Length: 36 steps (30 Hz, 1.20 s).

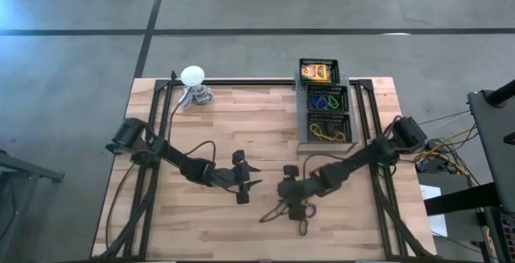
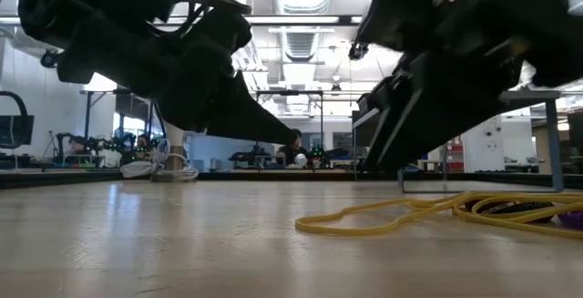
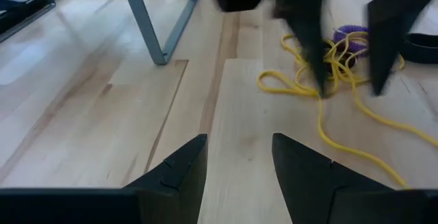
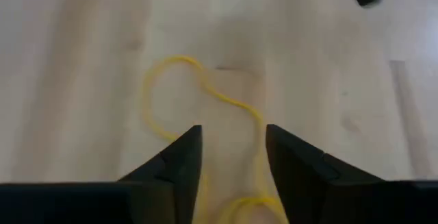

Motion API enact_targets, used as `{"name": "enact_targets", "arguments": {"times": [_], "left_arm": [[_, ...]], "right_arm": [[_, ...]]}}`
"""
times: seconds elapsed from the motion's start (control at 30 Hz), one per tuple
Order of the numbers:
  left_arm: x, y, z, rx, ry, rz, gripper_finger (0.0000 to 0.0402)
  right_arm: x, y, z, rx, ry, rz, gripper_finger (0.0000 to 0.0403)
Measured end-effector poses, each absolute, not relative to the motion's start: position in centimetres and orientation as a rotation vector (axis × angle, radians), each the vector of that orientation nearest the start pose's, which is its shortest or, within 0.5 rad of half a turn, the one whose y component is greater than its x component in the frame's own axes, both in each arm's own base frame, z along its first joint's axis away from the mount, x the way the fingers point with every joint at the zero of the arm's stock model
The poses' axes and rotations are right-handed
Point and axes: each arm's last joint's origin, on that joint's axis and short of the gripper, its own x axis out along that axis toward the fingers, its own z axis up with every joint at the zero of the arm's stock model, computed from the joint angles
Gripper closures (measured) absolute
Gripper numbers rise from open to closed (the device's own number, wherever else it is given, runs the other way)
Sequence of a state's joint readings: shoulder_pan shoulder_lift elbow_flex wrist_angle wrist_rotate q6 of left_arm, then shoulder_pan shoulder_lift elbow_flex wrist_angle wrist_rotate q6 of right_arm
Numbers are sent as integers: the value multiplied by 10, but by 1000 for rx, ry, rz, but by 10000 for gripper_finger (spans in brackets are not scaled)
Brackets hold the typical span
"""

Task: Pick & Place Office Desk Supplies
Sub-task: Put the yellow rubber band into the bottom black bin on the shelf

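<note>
My right hand (image 1: 291, 201) hovers near the counter's (image 1: 241, 118) front edge, fingers apart over the yellow rubber bands (image 3: 328, 66), a purple ring (image 3: 350, 32) tangled among them. My left hand (image 1: 251, 176) waits just beside, fingers apart. The black tray (image 1: 302, 118) sits at the back edge.

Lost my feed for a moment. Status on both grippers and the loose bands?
Right gripper open, low over the yellow rubber bands. Left gripper open, beside them over bare table. Purple ring tangled among bands. Nothing gripped.
</note>
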<state>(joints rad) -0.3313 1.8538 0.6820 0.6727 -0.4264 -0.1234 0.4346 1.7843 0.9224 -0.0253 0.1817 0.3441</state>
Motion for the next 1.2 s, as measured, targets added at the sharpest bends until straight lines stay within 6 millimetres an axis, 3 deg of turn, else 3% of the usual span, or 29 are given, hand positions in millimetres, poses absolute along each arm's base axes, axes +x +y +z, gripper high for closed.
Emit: {"name": "enact_targets", "arguments": {"times": [0.13, 0.27, 0.57, 0.87, 1.0, 1.2], "left_arm": [[312, -95, 109, 66, 465, 122, 233], [312, -95, 108, 66, 470, 123, 233], [312, -95, 109, 65, 469, 123, 233], [312, -95, 109, 65, 469, 123, 233], [312, -95, 109, 63, 469, 123, 233], [312, -95, 108, 63, 473, 124, 233]], "right_arm": [[314, 134, 139, 9, 871, 91, 214], [313, 133, 137, -3, 895, 97, 226], [312, 133, 117, -21, 962, 88, 292], [310, 135, 120, -49, 954, 106, 388], [311, 139, 138, -61, 881, 84, 394], [299, 146, 204, -147, 692, -72, 394]]}}
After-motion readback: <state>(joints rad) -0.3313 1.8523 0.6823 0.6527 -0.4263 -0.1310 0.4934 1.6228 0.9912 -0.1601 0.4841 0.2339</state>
